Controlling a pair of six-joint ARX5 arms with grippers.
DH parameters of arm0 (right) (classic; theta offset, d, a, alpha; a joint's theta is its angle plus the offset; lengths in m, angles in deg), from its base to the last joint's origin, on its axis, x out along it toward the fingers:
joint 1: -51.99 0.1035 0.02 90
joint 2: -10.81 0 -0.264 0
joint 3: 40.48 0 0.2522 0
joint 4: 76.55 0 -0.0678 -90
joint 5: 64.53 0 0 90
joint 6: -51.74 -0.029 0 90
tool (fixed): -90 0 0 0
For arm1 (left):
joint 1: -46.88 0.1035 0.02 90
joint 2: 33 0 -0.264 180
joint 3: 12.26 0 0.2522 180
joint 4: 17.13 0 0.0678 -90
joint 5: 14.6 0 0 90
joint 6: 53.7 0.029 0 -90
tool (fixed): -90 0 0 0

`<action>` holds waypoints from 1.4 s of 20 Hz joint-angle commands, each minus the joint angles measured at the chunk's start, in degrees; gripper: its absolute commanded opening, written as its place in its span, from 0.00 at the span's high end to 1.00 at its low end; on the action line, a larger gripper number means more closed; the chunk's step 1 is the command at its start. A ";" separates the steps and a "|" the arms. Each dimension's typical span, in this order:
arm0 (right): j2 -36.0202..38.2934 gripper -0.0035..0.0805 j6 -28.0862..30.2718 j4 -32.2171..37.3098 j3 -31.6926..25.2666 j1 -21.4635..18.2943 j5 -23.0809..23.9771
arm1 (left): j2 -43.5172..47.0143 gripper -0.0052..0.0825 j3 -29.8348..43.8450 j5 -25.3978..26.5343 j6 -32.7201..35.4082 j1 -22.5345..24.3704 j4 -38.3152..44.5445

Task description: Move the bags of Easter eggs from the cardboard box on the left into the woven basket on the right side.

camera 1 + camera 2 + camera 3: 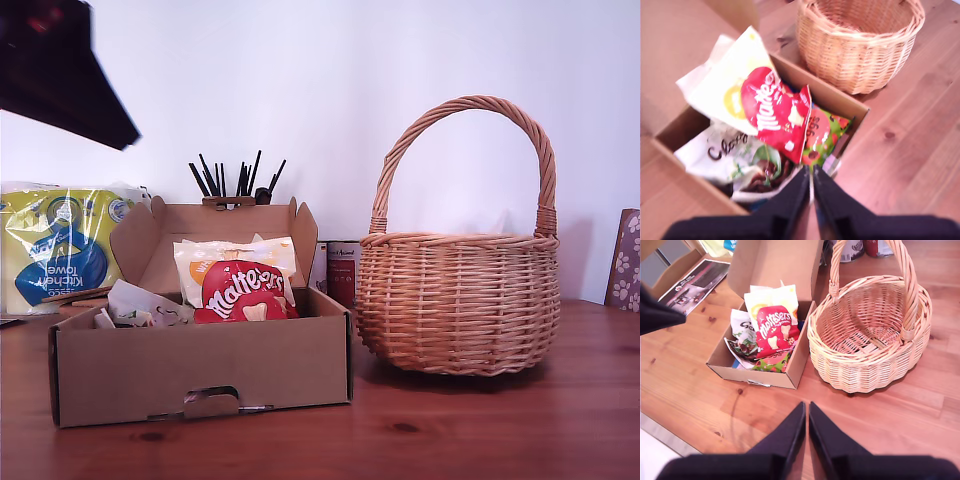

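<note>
The cardboard box (200, 370) stands open at the exterior view's left, lid up. In it a red, white and yellow bag (235, 255) leans on other bags. The first wrist view also shows a white bag with black script (715, 155) and a green bag (822, 135) in the box (835, 97). My first gripper (811, 186) is shut and empty, above the box's near corner. My second gripper (806, 422) is shut and empty, high over bare table in front of the box (747, 371) and the woven basket (865, 365). The basket (460, 300) is empty.
A kitchen towel pack (55, 245) stands behind the box, with black sticks (235, 180) and tins (340, 270) at the wall. A flowered item (627, 260) is at the exterior view's right edge. A dark arm part (60, 70) hangs at its upper left. A magazine (695, 280) lies beyond the box.
</note>
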 commanded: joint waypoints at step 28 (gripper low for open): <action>-3.39 0.97 0.57 0.79 0.48 0.24 -0.28 | -33.14 0.05 -0.37 -15.15 -8.35 0.28 32.94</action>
